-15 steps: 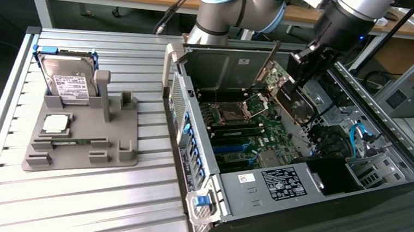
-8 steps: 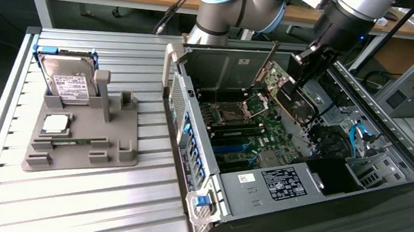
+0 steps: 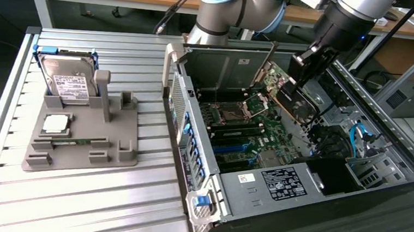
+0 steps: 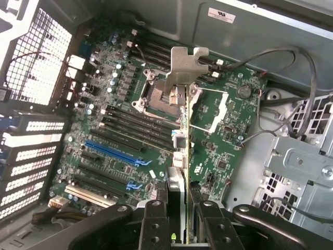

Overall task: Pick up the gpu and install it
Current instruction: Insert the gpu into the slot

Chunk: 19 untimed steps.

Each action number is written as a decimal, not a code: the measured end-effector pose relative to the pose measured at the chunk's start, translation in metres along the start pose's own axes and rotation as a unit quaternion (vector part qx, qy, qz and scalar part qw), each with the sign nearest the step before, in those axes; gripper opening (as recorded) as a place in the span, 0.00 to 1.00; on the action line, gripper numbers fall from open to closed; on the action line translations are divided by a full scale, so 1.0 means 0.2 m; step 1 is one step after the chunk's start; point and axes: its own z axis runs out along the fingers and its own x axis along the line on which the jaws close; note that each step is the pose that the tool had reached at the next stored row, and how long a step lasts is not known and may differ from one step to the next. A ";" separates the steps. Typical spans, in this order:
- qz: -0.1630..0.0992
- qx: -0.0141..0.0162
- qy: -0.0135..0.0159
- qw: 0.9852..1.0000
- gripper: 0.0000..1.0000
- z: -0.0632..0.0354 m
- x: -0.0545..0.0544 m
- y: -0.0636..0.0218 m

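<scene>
The computer case [image 3: 190, 147] lies on its side on the table [image 3: 114, 197], open face up. I judge this is so that the motherboard [image 3: 242, 135] and its slots can be reached from above.

In the upper right of the exterior view the gripper [image 3: 306, 68] hangs over the open case with the gpu [image 3: 293, 97] in it. The card is in the air above the motherboard, tilted, and touches no slot. In the wrist view it is seen by its thin edge and runs straight away from the camera, with its silver bracket [image 4: 184, 65] at the far end. The two fingers [image 4: 155, 224] press on its flat faces, one on each side. The gripper is therefore closed only partly, as far as the card between the fingers allows, and it is clenched on the gpu.

This hold by the faces probably leaves the connector edge free toward the board, where the long blue slot [image 4: 112, 152] lies open. Which slot the card is lined up with, I cannot tell.

At the left of the exterior view a grey tray [image 3: 80, 156] stands on the table. The hard drive [image 3: 69, 84] stands upright in it and the CPU chip [image 3: 55, 123] lies flat, seemingly so that each part can be taken easily.
</scene>
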 end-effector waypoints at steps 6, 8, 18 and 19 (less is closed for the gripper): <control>-0.015 0.001 0.001 1.000 0.27 0.000 0.00 0.000; -0.019 0.001 0.001 1.000 0.27 0.000 0.00 0.000; -0.044 0.002 0.003 0.999 0.27 0.000 0.00 0.000; -0.046 0.002 0.003 0.999 0.27 0.000 0.00 0.000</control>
